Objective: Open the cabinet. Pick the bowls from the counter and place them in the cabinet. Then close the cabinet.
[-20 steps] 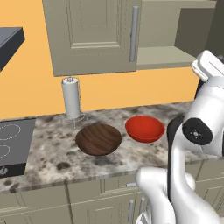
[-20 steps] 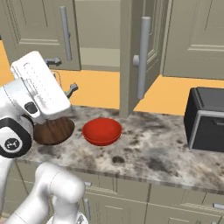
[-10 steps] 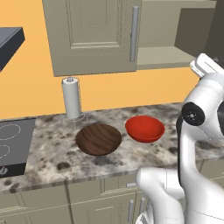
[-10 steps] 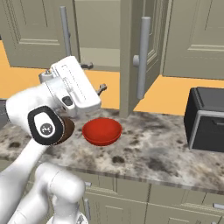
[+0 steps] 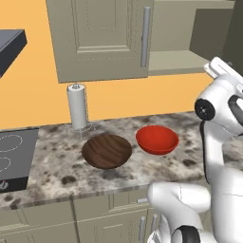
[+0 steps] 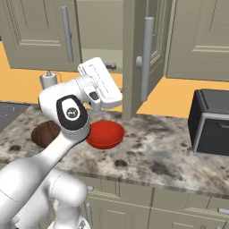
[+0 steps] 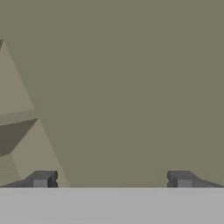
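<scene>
Elbow bent high, the white arm lifts its gripper (image 7: 112,180) up to the grey-beige panelled wall cabinet (image 5: 102,38), whose right door (image 6: 139,58) stands open. Its fingertips (image 7: 41,179) are spread wide with nothing between them, facing a plain inner cabinet surface. Below the gripper, on the speckled granite-look counter (image 5: 199,156), sit the dark wood-grain bowl (image 5: 107,151) and glossy red bowl (image 5: 157,139). No writing is legible.

Both base views look forward and down from behind the arm, left and right, sharing the counter (image 5: 57,166) and two bowls. The hand view faces a beige cabinet panel (image 7: 131,87) closely.
</scene>
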Controlling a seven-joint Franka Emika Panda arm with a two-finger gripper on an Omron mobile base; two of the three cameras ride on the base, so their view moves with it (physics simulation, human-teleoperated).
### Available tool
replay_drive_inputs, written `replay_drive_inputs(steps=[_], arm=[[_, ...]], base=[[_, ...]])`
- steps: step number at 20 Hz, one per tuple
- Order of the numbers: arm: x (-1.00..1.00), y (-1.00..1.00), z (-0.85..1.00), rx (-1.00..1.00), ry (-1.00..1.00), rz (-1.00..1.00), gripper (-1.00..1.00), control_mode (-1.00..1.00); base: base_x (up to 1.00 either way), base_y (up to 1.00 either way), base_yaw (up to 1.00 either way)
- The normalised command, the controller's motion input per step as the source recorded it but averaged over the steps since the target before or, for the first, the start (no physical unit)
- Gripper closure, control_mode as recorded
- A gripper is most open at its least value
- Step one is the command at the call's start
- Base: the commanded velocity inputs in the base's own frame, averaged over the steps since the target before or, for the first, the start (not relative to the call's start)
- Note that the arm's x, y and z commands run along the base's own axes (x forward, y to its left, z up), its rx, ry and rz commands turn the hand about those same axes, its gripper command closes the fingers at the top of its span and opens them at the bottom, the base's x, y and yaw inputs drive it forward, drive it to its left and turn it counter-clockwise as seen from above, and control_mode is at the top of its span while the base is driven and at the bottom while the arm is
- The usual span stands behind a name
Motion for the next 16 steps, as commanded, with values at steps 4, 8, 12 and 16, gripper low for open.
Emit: replay_drive_inputs(steps=[4, 8, 12, 16], arm=[[0.88, -0.71, -0.33, 0.01, 0.00, -0.04, -1.00, -1.00], [0.90, -0.98, -0.38, 0.08, 0.00, -0.03, -1.00, -1.00], [0.68, -1.00, -0.25, 0.14, 0.00, -0.04, -1.00, -1.00], [0.54, -1.00, -0.18, 0.17, 0.00, -0.02, -1.00, -1.00]], base=[[0.00, 0.00, 0.00], [0.00, 0.00, 0.00], [0.00, 0.00, 0.00], [0.00, 0.00, 0.00]])
